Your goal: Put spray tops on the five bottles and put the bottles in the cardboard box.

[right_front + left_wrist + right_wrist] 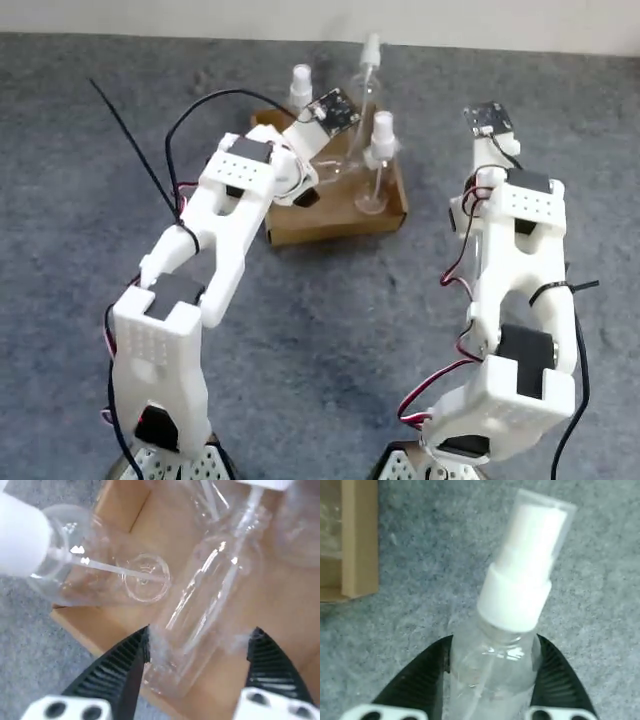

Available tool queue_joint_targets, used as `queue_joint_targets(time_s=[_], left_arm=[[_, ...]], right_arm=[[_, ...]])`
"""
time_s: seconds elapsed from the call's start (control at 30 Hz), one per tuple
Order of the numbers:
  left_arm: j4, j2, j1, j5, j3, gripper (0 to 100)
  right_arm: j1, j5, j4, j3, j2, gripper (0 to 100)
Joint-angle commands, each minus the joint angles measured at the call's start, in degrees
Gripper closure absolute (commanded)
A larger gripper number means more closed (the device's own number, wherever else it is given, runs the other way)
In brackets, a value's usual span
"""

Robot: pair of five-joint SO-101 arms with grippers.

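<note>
On the grey desk (330, 330), two white arms stand side by side. The left arm (215, 215) stretches over the cardboard box (330, 228), and the right arm (520, 270) is folded upright, well apart from the box on its right.

Inside the box, clear bottles carry white spray tops (381, 125), three of which rise above the box walls in the high view.

Left jaws: spread wide inside the box and gripping nothing. A slanted bottle (200, 605) lies in the gap between the two black ribbed fingers, its lower end on the box floor. It sits close against one finger and clear of the other; whether it touches the nearer finger cannot be told. Its thin inner tube runs up toward a white top at the frame edge.

Beside it, near the box wall, a second bottle (75, 575) stands upright, its white cap (20, 540) nearest the camera.

Right jaws: closed onto the shoulder of a held bottle (490, 675), one finger on each side and both touching the clear wall. The bottle points away from the wrist above the desk, beside a corner of the box. It wears a fitted spray head (517, 595) under a clear cover (540, 515).
</note>
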Motion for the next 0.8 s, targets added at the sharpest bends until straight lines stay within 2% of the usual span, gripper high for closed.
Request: queue_joint_targets(time_s=[0.0,0.4,0.6,0.77], left_arm=[[0.0,0.8,-0.8,0.0,-2.5,73],[0.0,3.8,-0.8,-1.9,-2.5,73],[0.0,3.6,-0.7,-1.9,-2.4,82],[0.3,3.5,-0.7,-1.8,-2.4,85]], right_arm=[[-0.7,-0.4,-0.9,-0.2,-0.4,85.6],[-0.8,-0.4,-0.9,-0.2,-0.5,85.6],[-0.8,-0.4,-0.9,-0.3,-0.5,85.6],[-0.8,-0.4,-0.9,-0.4,-0.5,85.6]])
